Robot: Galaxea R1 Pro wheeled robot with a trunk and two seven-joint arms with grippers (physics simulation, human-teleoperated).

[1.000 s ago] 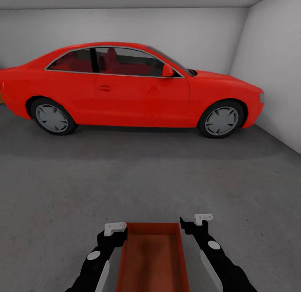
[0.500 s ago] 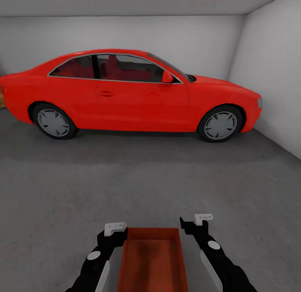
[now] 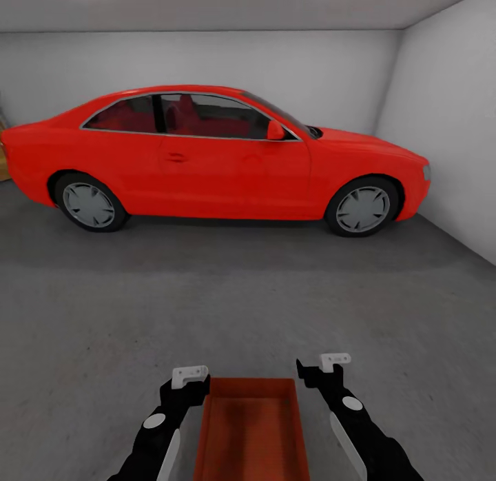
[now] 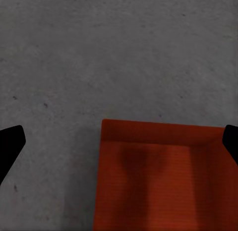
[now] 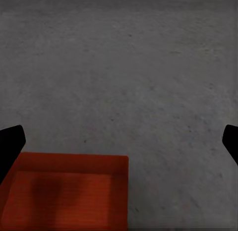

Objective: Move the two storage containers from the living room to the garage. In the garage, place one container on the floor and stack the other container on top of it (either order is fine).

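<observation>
Glossy red coupe car [image 3: 213, 157] is standing side-on across the dark grey concrete floor [image 3: 248, 295], well ahead. Rust-red open-top plastic bin [image 3: 249, 429] is sitting low between both arms, well short of the car. Left gripper [image 3: 189, 377] and right gripper [image 3: 324, 366] are flanking it, fingers spread, gripping nothing. Risk: squeezing off-centre could be tipping or skidding the bin.

Storage container [image 3: 251, 433] near end cropped

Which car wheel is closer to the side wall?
The front wheel, under the car's low sloping nose, sits nearest the side wall. The rear wheel is at the other end.
</observation>
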